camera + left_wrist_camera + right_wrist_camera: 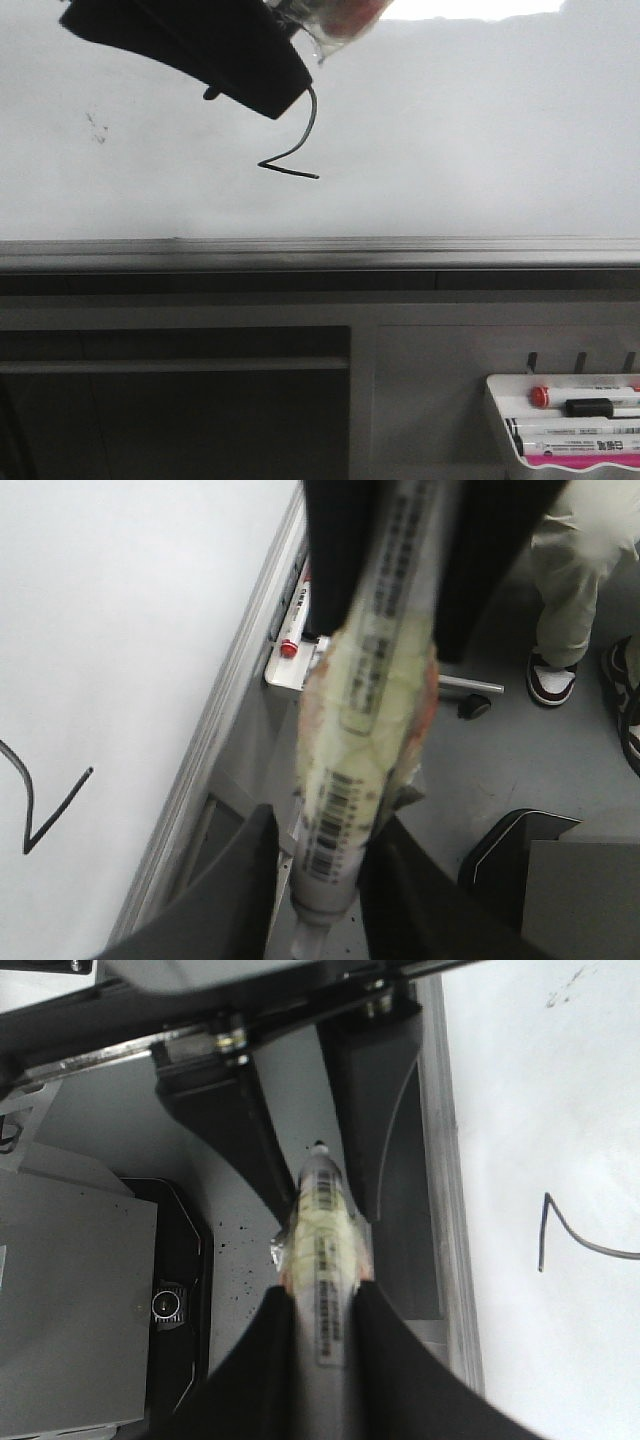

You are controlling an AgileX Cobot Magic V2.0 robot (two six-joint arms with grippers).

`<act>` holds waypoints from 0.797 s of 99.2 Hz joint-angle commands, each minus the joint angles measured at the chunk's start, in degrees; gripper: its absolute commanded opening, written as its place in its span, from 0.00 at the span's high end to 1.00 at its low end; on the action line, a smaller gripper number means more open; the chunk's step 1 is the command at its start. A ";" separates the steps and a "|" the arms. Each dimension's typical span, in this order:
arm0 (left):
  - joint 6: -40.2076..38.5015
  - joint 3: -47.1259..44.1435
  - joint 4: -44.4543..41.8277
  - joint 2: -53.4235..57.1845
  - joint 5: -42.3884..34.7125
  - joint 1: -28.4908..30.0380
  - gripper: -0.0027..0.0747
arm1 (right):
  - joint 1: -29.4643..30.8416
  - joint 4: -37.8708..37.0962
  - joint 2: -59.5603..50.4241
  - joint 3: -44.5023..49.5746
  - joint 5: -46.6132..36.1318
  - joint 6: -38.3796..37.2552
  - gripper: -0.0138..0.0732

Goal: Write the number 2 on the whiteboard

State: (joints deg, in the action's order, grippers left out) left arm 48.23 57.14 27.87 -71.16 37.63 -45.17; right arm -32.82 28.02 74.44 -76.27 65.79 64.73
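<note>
The whiteboard [450,130] carries a thin black number 2 [290,165]; its curved top is hidden behind a black gripper finger [230,60] in the front view. The digit also shows in the wrist views [40,810] [580,1240]. A tape-wrapped marker [322,1230] spans both grippers in front of the board. My right gripper [320,1295] is shut on the marker's rear. My left gripper [325,825] straddles the tip end, with a thin gap beside one finger. The marker's nib [318,1145] sits deep between the left fingers [265,1160].
A grey metal rail [320,255] runs under the board. A white marker tray [498,420] with several markers hangs at the lower right. A person's legs [570,580] and shoes stand on the floor nearby. Small dark specks [97,128] mark the board's left.
</note>
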 commanded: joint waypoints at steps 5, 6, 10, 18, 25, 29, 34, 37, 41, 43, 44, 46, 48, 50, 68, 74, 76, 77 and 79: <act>0.04 2.07 2.27 1.17 -3.20 -0.50 0.85 | 0.10 2.47 -1.25 -1.27 -1.38 0.77 0.88; 0.04 2.07 2.27 1.17 -3.20 -0.50 0.86 | 0.10 2.47 -1.25 -1.27 -1.38 0.77 0.88; 0.04 2.07 2.27 1.17 -3.20 -0.50 0.87 | 0.10 2.47 -1.25 -1.27 -1.16 0.77 0.88; 0.04 2.07 2.35 1.17 -3.20 -0.50 0.91 | 0.10 2.47 -1.25 -1.27 -0.49 0.67 0.88; 0.04 2.07 2.35 1.17 -3.20 -0.50 0.94 | 0.10 2.47 -1.25 -1.27 -0.51 0.09 0.88; 0.04 2.07 2.35 1.17 -3.20 -0.50 0.96 | 0.10 2.47 -1.25 -1.27 -0.51 0.03 0.87; 0.04 2.07 2.35 1.17 -3.20 -0.50 0.97 | 0.10 2.47 -1.25 -1.27 -0.51 0.03 0.84; 0.04 2.07 2.35 1.17 -3.20 -0.50 0.99 | 0.10 2.47 -1.25 -1.27 -0.51 0.03 0.81; 0.04 2.07 2.35 1.17 -3.20 -0.50 0.99 | 0.10 2.47 -1.25 -1.27 -0.51 0.03 0.75; 0.04 2.07 2.35 1.17 -3.20 -0.50 0.99 | 0.10 2.47 -1.25 -1.27 -0.51 0.03 0.72; 0.04 2.07 2.35 1.17 -3.20 -0.50 0.99 | 0.10 2.47 -1.25 -1.27 -0.51 0.03 0.71; 0.04 2.07 2.35 1.17 -3.20 -0.50 0.99 | 0.10 2.47 -1.25 -1.27 -0.51 0.03 0.68; 0.04 2.07 2.35 1.17 -3.20 -0.50 0.99 | 0.10 2.47 -1.25 -1.27 -0.51 0.03 0.65; 0.04 2.07 2.35 1.17 -3.24 -0.50 0.99 | 0.10 2.47 -1.25 -1.27 -0.51 0.03 0.62; 0.04 2.07 2.09 1.43 -3.10 -0.02 0.99 | 2.07 0.99 -2.08 -2.50 -0.49 -2.82 0.52; -0.27 2.07 1.11 2.22 -2.74 0.85 0.99 | 4.37 -0.05 -3.04 -3.28 0.44 -5.36 0.52; -0.66 2.07 0.66 2.62 -2.58 1.06 0.99 | 5.32 -0.40 -3.52 -3.43 0.88 -5.78 0.52; -0.93 2.07 0.51 2.75 -2.58 1.33 0.99 | 5.66 -0.40 -3.69 -3.43 1.40 -5.90 0.52; -1.47 2.07 -0.02 3.25 -2.46 1.77 0.99 | 6.72 -0.50 -4.18 -3.43 2.17 -6.11 0.52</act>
State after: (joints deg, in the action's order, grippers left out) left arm 48.45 57.14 27.66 -70.81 37.78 -44.70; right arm -29.51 27.17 73.59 -77.34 67.23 61.08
